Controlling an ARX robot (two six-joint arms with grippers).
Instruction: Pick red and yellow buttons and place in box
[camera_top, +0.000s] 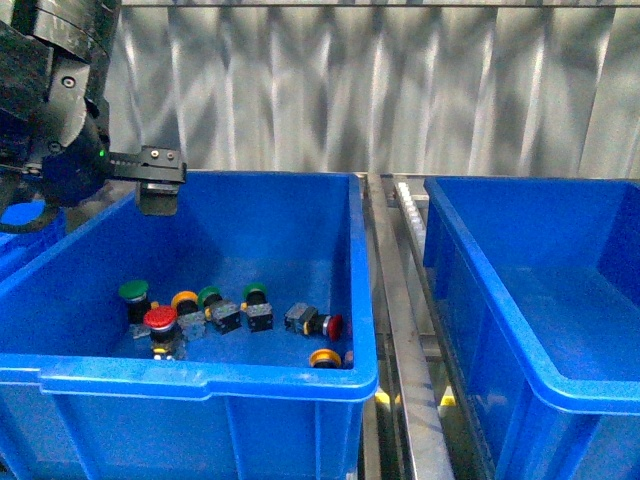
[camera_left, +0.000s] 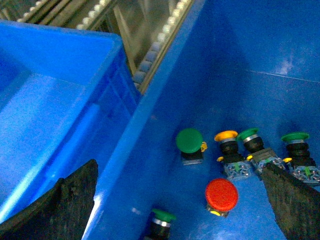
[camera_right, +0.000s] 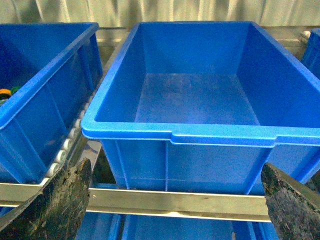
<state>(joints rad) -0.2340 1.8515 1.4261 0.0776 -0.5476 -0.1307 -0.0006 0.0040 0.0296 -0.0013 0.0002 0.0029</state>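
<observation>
A red button stands cap up in the left blue crate, with a yellow button just behind it. A second red button lies on its side and another yellow one sits by the front wall. My left gripper hangs open above the crate's back left corner. In the left wrist view the red button and yellow button lie between the open fingers. The box on the right holds nothing. My right gripper is open, short of the box.
Green-capped buttons lie among the others; one green button is near the crate wall. A roller rail runs between the crates. A metal bar crosses below the box. Another blue crate stands beyond the left one.
</observation>
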